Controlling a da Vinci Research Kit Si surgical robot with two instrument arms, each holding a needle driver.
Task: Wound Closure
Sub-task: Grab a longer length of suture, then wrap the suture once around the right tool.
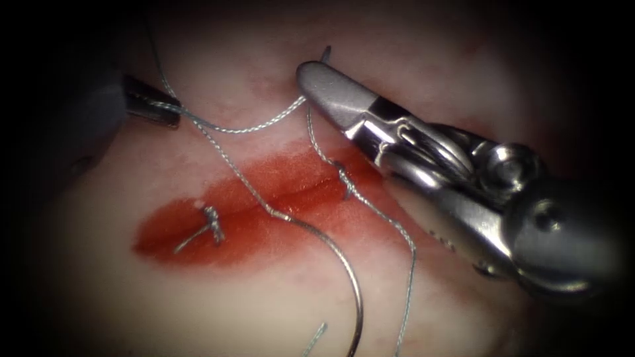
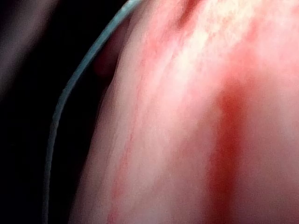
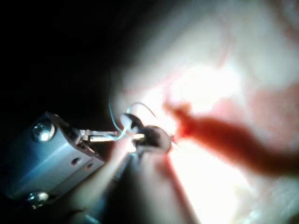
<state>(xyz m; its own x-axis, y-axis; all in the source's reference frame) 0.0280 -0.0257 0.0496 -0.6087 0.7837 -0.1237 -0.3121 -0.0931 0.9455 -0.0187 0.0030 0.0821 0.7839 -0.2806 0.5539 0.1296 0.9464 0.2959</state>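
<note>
Tissue lies pale under both tools, with the cut running across it in a band of red fluid. We record two knots on the cut: one knot toward its left end with short cut ends, and a second knot further right, close below the right tool.

We find the left tool at the upper left of the endoscope view, its jaws closed on the thread. From there the thread runs right to the right tool, which lies on the tissue above the cut. Its jaws appear closed, and a short thread end stands up just past the tip; we judge that it grips the thread there, though the contact itself is hidden under the jaw.

Neither tool holds the needle. It lies free on the tissue below the cut, its curve sweeping down toward the lower edge of the endoscope view, and we see no part of it buried. The thread joins it at its upper end, at the cut's lower edge.

Handling, in our judgement: the thread is light, limp and twisted, so it will sag and snag on the knots unless kept taut. The needle is stiff, smooth and likely to swivel in the jaws; its body back from the point looks the safest place to grip. The tissue is soft, wet and easily torn.
</note>
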